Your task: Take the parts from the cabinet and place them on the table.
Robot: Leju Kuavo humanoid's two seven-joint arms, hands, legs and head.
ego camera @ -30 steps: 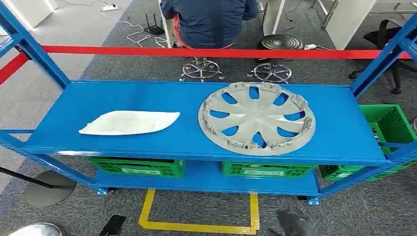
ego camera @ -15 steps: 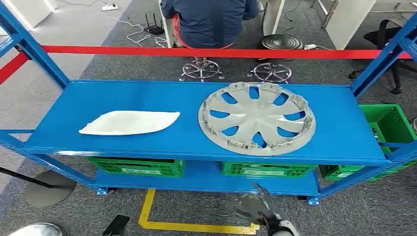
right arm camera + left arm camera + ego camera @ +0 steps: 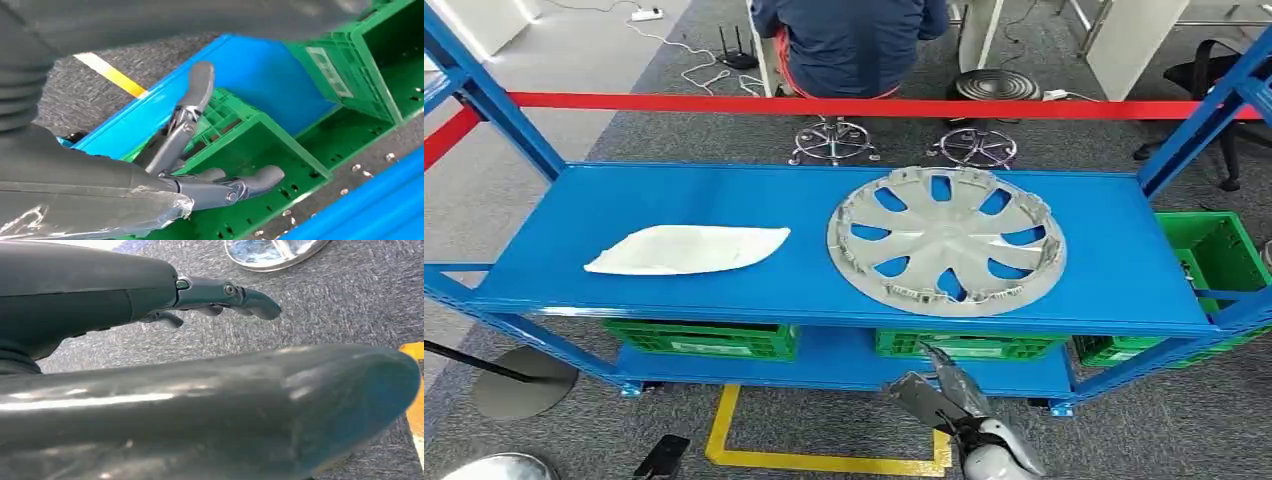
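Note:
A grey wheel cover (image 3: 946, 241) lies flat on the right half of the blue cabinet shelf (image 3: 804, 270). A white curved panel (image 3: 686, 249) lies on the left half. My right hand (image 3: 939, 396) rises below the shelf's front edge, under the wheel cover, fingers spread and holding nothing. In the right wrist view the right hand's fingers (image 3: 187, 122) are apart in front of a green crate (image 3: 260, 150). In the left wrist view my left hand (image 3: 150, 295) hangs over the grey carpet with fingers extended and nothing in it.
Green crates (image 3: 704, 340) sit on the lower shelf, and another green crate (image 3: 1209, 250) stands to the right. A red bar (image 3: 844, 105) crosses behind the shelf. A seated person (image 3: 849, 45) is beyond it. Yellow floor tape (image 3: 824, 460) marks the carpet.
My right hand has risen from the bottom edge of the head view toward the shelf's front edge. The parts on the shelf have not moved.

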